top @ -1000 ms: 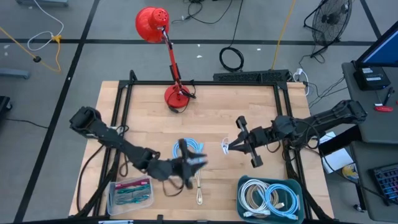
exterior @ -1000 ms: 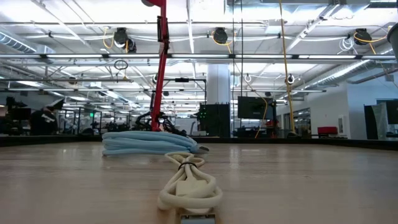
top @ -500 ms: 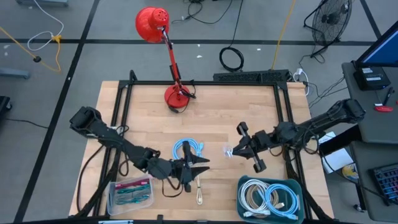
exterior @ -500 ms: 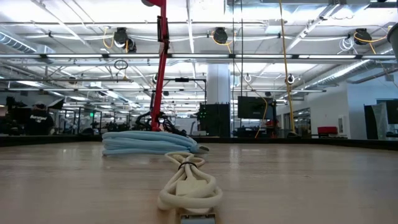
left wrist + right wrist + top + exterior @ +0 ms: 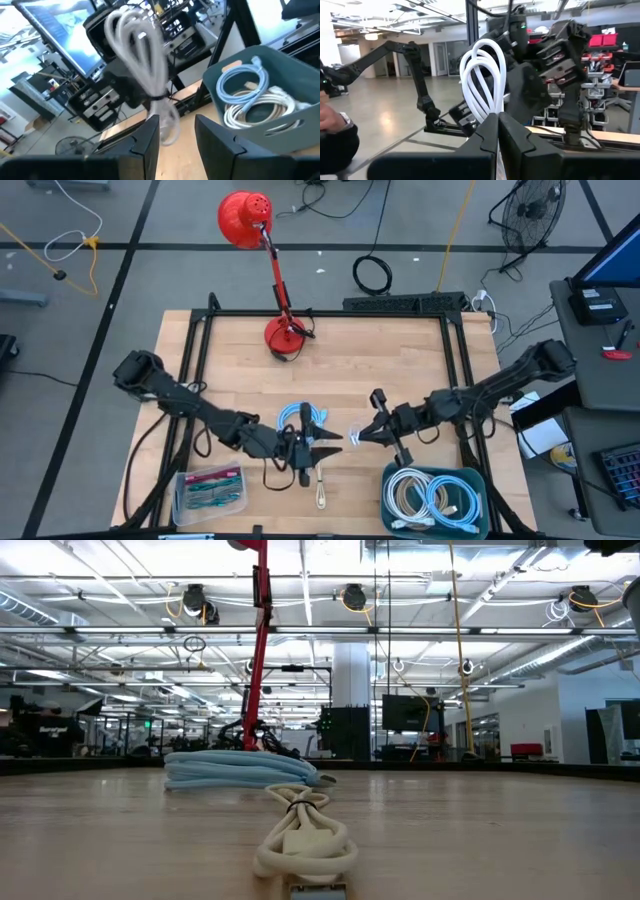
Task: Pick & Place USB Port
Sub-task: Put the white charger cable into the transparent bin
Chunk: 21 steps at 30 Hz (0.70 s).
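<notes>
Holding a coiled white cable (image 5: 482, 82) in its closed fingers, the right gripper (image 5: 353, 437) meets the half-open, empty left gripper (image 5: 328, 442) at the table's near middle, probably needing next to hand it over to the left one.

Your worktop (image 5: 340, 365) is pale matt wood; white cable (image 5: 482, 80) glossy plastic; teal bin (image 5: 280, 125) smooth plastic.
</notes>
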Available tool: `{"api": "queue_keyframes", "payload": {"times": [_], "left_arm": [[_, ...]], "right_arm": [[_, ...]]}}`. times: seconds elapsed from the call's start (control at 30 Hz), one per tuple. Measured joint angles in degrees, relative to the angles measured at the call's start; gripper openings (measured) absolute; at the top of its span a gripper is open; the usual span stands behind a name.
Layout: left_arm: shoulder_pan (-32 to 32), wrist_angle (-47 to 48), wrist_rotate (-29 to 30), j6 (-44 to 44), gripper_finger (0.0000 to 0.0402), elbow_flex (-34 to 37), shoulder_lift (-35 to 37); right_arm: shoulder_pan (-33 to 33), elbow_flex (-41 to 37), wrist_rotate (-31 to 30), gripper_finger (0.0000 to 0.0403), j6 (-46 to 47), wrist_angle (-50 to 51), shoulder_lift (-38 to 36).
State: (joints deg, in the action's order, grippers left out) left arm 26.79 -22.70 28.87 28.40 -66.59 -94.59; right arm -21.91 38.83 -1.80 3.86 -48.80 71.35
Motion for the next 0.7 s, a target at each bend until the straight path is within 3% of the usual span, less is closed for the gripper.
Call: {"api": "queue_keyframes", "payload": {"times": [0.13,0.47,0.7], "left_arm": [[-0.7,0.06,0.04,-0.58,0.0142,0.0,-0.02],[-2.39,-0.15,-1.73,-5.28,0.0241,0.0,-0.02],[-3.4,-0.28,-2.06,-8.37,0.0261,-0.01,-0.02]], "right_arm": [[0.0,0.07,0.0,0.0,0.64,-2.29,1.69],[0.04,0.07,-1.22,0.0,0.33,-2.84,2.59],[0.09,0.07,-5.09,0.0,-3.35,-2.35,2.59]]}}
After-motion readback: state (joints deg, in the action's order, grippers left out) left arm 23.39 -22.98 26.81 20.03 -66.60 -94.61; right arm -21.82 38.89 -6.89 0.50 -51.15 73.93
